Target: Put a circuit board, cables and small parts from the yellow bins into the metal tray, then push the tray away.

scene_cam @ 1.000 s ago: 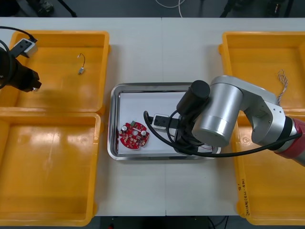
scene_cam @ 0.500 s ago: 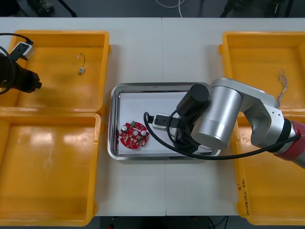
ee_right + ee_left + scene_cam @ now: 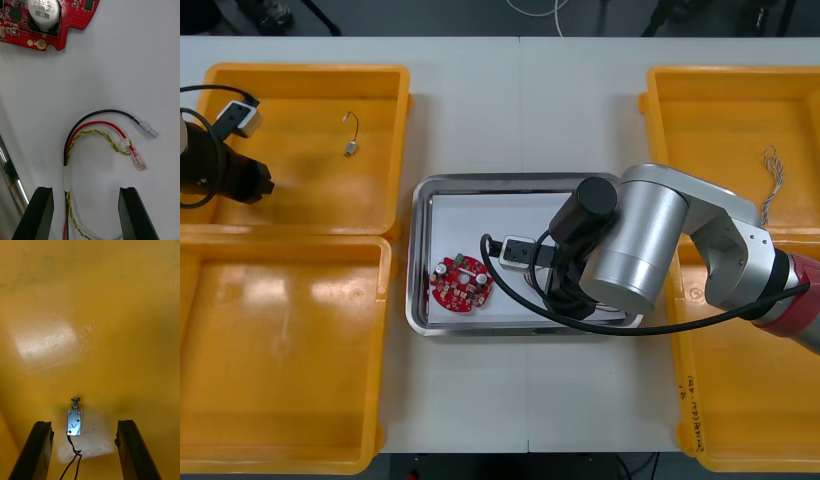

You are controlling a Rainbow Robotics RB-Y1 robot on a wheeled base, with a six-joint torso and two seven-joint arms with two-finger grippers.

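My right arm [image 3: 635,250] hangs over the metal tray [image 3: 480,183]. In the right wrist view my right gripper [image 3: 86,213] is open, with a black, red and yellow cable bundle [image 3: 98,132] lying loose on the white tray floor between and beyond its fingers [image 3: 38,212]. A round red circuit board [image 3: 461,282] lies in the tray's left part, and the same circuit board [image 3: 45,18] sits farther out past the cables. My left gripper [image 3: 253,181] is inside the far-left yellow bin [image 3: 310,72], open. A small metal part [image 3: 74,423] with a thin black wire lies on the bin floor between its fingers [image 3: 39,450].
The small metal part [image 3: 351,147] is one of two items in the far-left bin. A twisted blue and white cable [image 3: 772,178] lies in the far-right yellow bin [image 3: 720,75]. The near-left bin [image 3: 280,460] and near-right bin [image 3: 740,462] flank the tray.
My right gripper has gone from shut to open, leaving the cable bundle on the tray floor. My left gripper has shifted slightly to the right inside the far-left bin.
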